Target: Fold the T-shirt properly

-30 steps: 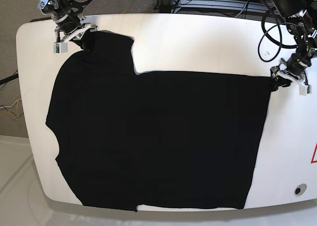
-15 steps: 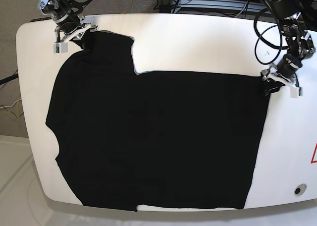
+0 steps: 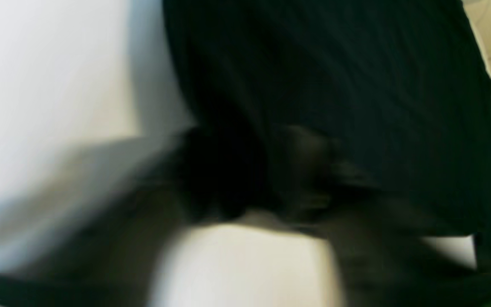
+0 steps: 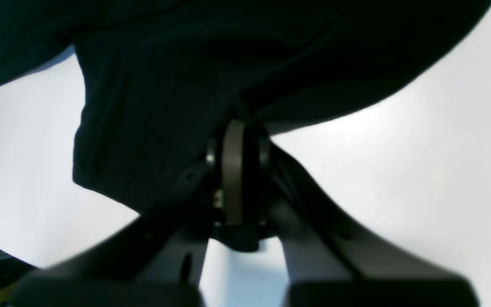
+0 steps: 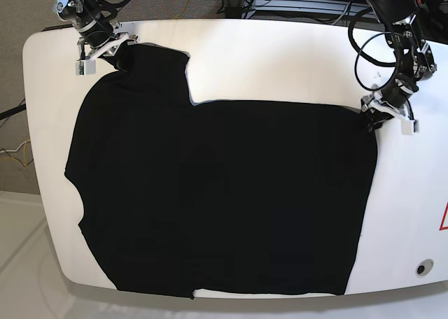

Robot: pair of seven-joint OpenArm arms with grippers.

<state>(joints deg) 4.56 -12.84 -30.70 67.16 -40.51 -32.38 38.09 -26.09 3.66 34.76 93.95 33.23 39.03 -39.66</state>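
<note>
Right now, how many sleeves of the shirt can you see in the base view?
2. One sleeve at the table's far left corner, by the right gripper; the other at the near left corner. None seems hidden.

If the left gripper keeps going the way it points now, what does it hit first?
Most likely the T-shirt: the left gripper sits at its far hem corner, aimed into the cloth. The wrist view is too blurred to judge contact.

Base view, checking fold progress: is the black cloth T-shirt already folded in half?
No, the black cloth T-shirt lies spread flat across most of the white table.
</note>
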